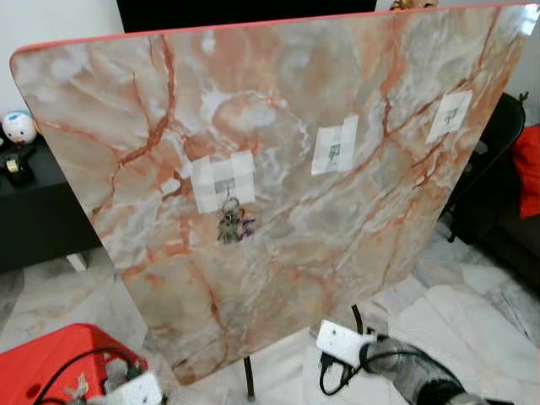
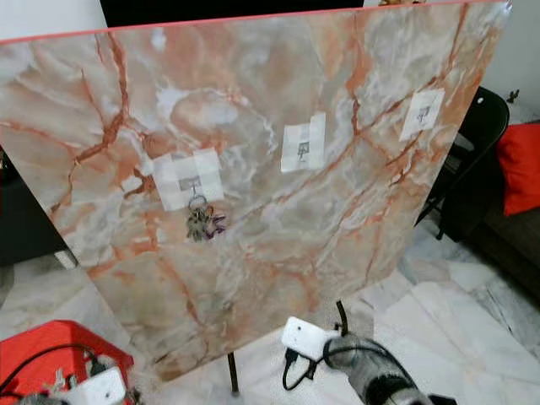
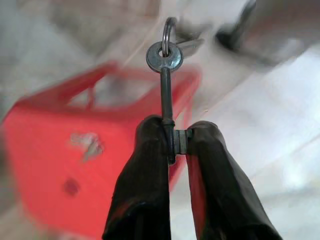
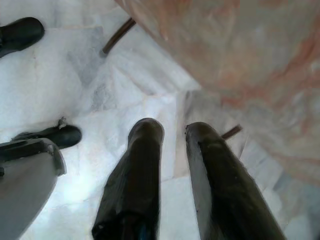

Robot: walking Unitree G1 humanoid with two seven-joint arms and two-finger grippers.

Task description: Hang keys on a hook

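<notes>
Closest to the head camera, low in the left eye view, I see my right arm [image 1: 413, 371] with a white box and a black cable at its wrist. Beyond it stands a marble-patterned board [image 1: 278, 278], tilted, on thin dark legs. Three taped hooks sit on it: the left hook [image 1: 224, 184] carries a bunch of keys [image 1: 231, 224], the middle hook [image 1: 334, 153] and the right hook [image 1: 450, 112] are bare. At lower left is a red crate [image 1: 51, 359] on the pale marble floor.

Through the left wrist view, my left gripper [image 3: 176, 141] has its fingers pinched on the shank of a single key [image 3: 165, 90], whose ring points away toward the blurred red crate.

On the right wrist view, my right gripper [image 4: 172, 132] hangs over the floor beside the board's lower edge, fingers slightly apart and holding nothing.
</notes>
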